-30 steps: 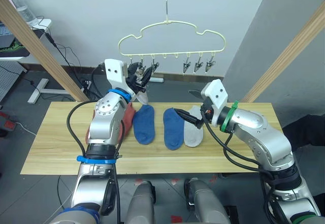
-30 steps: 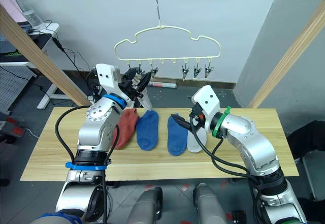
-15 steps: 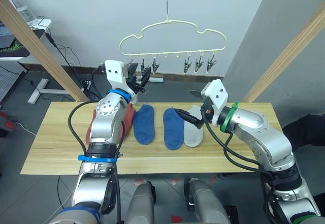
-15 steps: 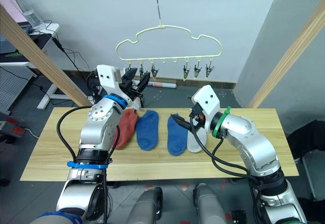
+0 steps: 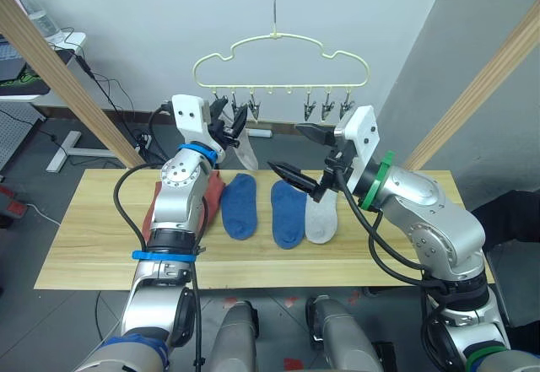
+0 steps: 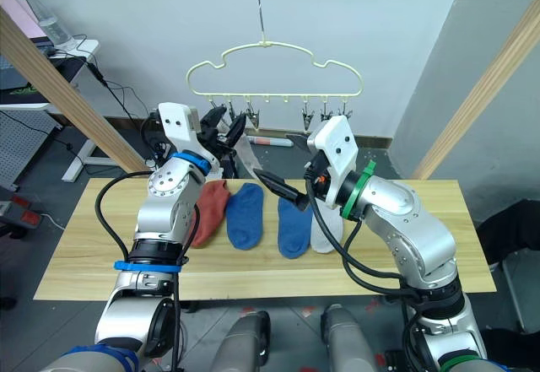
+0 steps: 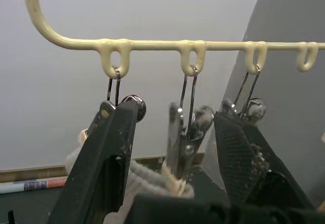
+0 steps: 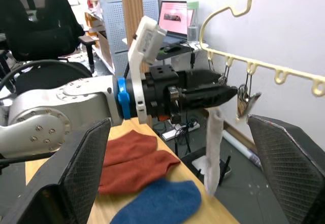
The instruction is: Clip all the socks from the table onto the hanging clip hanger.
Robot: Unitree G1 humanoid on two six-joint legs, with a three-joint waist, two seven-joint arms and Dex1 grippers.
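Pale plank desk (image 5: 84, 245), white wall behind: two rust-red socks (image 5: 213, 188), two blue (image 5: 240, 206), one grey (image 5: 321, 220) lying. Left jaws (image 5: 234, 122) stand part open by another grey sock (image 8: 214, 148) at the clip hanger (image 5: 278, 62); right jaws (image 5: 297, 153) gape apart.

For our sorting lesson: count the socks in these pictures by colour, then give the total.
Rust-red socks: 2
Blue socks: 2
Light grey socks: 2, one lying on the table, the other up by the clip hanger
Total: 6
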